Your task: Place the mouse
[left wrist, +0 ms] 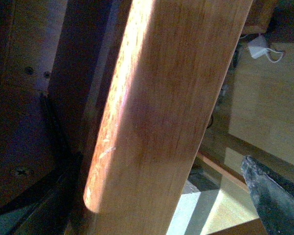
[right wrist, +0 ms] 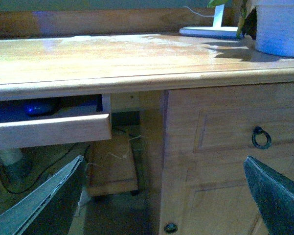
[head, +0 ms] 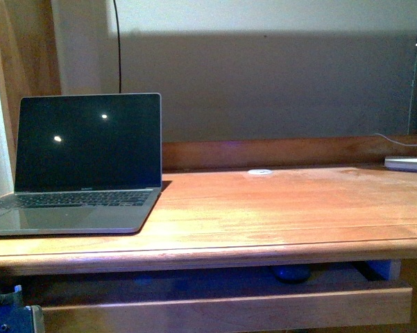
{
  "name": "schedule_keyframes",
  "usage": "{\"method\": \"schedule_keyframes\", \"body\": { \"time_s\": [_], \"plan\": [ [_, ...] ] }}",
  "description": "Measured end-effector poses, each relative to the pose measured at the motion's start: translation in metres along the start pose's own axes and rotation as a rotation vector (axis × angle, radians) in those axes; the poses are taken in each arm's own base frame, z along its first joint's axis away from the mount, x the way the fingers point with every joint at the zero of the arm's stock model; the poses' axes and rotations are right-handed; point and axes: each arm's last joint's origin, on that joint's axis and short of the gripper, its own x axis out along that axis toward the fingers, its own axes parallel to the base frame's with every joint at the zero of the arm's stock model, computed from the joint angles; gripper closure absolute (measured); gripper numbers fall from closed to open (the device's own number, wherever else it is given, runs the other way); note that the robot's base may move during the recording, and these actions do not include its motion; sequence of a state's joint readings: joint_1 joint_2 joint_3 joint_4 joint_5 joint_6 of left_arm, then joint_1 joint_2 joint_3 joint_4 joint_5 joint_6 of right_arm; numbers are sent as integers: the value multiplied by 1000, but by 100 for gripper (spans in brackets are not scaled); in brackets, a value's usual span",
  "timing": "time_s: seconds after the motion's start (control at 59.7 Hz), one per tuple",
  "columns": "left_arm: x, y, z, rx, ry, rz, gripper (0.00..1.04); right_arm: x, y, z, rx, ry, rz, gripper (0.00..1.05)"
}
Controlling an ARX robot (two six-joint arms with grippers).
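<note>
The mouse [head: 292,272] is a small dark rounded shape lying in the pulled-out drawer [head: 229,309] under the desk top. It also shows in the right wrist view [right wrist: 36,106], at the back of the drawer [right wrist: 49,129]. My right gripper [right wrist: 162,164] is open and empty, held low in front of the desk, below and right of the drawer, facing the cabinet door. My left gripper is open; both of its fingers [left wrist: 273,198] show, one on each side of a rounded wooden edge [left wrist: 166,112]. Part of the left arm [head: 3,309] shows at the bottom left.
An open laptop [head: 83,163] stands on the left of the desk top [head: 277,208]. A small white disc [head: 259,171] lies at the back. A white lamp base [head: 409,163] stands at the far right, with a white pot [right wrist: 279,27] near it. The cabinet door has a ring handle [right wrist: 261,137].
</note>
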State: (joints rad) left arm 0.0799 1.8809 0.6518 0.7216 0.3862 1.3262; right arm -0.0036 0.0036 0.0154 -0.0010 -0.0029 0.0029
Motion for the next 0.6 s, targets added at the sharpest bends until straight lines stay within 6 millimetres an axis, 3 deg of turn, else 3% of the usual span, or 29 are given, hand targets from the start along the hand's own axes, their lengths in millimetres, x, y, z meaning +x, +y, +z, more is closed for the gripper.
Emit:
{"method": "schedule_keyframes", "body": {
  "time_s": [0.603],
  "plan": [
    [-49, -6, 36, -211, -68, -366, 8, 0, 0, 0, 0, 0, 0, 7]
  ]
}}
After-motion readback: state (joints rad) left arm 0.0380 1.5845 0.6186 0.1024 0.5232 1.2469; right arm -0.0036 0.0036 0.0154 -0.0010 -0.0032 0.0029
